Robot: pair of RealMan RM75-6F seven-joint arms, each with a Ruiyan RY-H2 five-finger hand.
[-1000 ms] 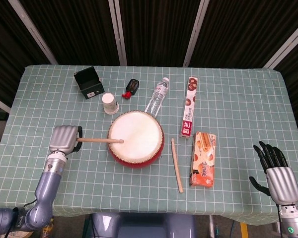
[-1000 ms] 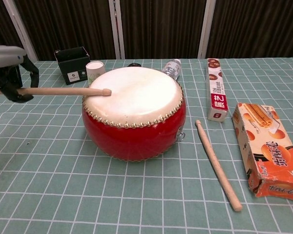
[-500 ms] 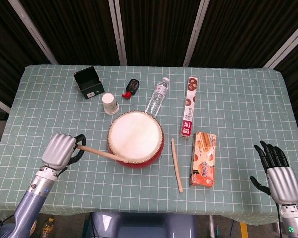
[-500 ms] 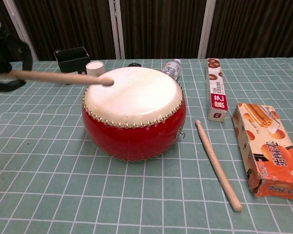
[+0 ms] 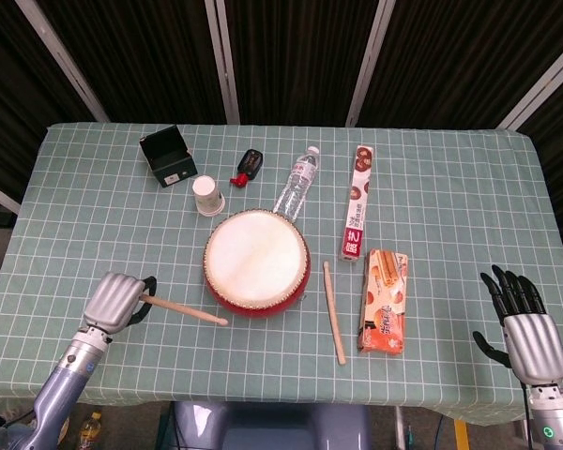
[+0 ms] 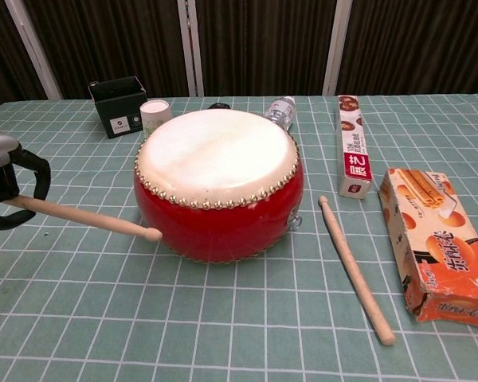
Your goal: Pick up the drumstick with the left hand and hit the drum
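A red drum (image 5: 256,263) (image 6: 218,181) with a white skin stands mid-table. My left hand (image 5: 114,301) (image 6: 4,181) grips one wooden drumstick (image 5: 182,310) (image 6: 84,218) at the drum's left; its tip points down toward the cloth beside the drum's lower left wall, off the skin. A second drumstick (image 5: 334,312) (image 6: 355,270) lies loose on the cloth right of the drum. My right hand (image 5: 524,326) hovers at the table's front right edge, fingers spread, holding nothing; the chest view does not show it.
A biscuit box (image 5: 384,300) (image 6: 438,245) lies right of the loose stick. Behind the drum are a long snack box (image 5: 357,202) (image 6: 353,146), a water bottle (image 5: 298,181), a paper cup (image 5: 207,196) (image 6: 154,116), a black box (image 5: 167,156) (image 6: 117,105) and a small black-and-red item (image 5: 248,167).
My left hand has pulled back toward the front edge and lowered. The stick's tip went from resting on the drum skin to below its rim, beside the drum. The right hand stayed put.
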